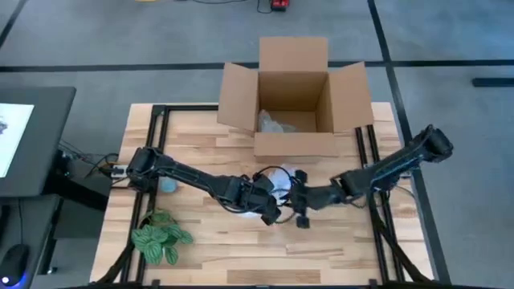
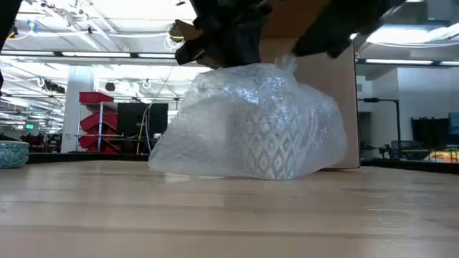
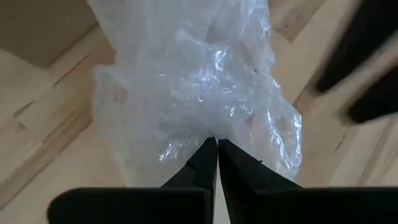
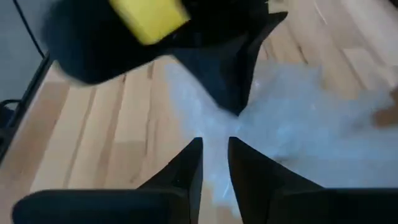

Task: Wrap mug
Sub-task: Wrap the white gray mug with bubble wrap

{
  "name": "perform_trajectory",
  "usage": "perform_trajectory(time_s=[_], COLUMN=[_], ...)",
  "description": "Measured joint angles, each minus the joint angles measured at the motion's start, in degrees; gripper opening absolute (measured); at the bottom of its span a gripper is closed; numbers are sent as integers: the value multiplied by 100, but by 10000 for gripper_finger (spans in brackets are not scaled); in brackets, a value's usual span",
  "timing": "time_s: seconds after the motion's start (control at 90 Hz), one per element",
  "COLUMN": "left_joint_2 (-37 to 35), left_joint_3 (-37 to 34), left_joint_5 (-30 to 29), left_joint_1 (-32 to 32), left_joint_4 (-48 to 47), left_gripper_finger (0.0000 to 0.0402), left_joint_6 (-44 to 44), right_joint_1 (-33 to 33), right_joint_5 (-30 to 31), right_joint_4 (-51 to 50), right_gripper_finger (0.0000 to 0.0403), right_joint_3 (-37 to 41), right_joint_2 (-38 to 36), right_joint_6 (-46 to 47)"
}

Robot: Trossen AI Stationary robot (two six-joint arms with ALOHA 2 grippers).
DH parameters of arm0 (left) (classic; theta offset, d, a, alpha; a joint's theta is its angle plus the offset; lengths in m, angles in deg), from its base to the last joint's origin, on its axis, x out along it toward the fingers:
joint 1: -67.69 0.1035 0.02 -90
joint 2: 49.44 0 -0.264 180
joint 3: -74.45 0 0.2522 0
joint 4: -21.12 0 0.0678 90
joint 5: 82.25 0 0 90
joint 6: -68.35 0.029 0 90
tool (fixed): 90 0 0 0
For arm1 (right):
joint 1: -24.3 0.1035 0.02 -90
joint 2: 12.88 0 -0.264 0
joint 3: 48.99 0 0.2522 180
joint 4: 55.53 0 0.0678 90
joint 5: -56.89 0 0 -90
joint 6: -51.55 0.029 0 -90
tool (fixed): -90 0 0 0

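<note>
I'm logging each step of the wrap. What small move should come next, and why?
Probably the left gripper, pinched shut on the bubble wrap, should pull that fold tighter across the patterned mug. The wrap bulges loosely and spreads onto the table. The right gripper hovers close over it.

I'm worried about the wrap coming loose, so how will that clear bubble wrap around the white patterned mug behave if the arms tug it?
The clear bubble wrap looks floppy and light; it drapes loosely and bunches on top. Pinched by the left gripper, it would probably stretch or slide before moving the white patterned mug, which looks heavier and stands upright.
</note>
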Motion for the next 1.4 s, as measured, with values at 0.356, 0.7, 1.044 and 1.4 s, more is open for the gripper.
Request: perform_trajectory(time_s=[0.356,0.7,1.044,1.4], left_joint_2=[0,-391,-931,-785], left_joint_3=[-2,2,4,-139], left_joint_5=[-169,-129,-903,-1708], left_joint_1=[-69,-516,-1392,-2038], left_joint_4=[-689,-1413,-1350,-1479], left_gripper_finger=[0,0,0,0], left_joint_6=[-299,-943,-1705,-2773], right_joint_1=[-917,-1285,-1453,-1379], right_joint_5=[-998,-1345,-1820,-1922], right_joint_4=[448,207,-898,-1435], right_gripper_finger=[3,0,0,0], right_joint_3=[-7,-46,-303,-435], right_joint_2=[630,1168,1277,1336], right_joint_6=[-179,117,159,-87])
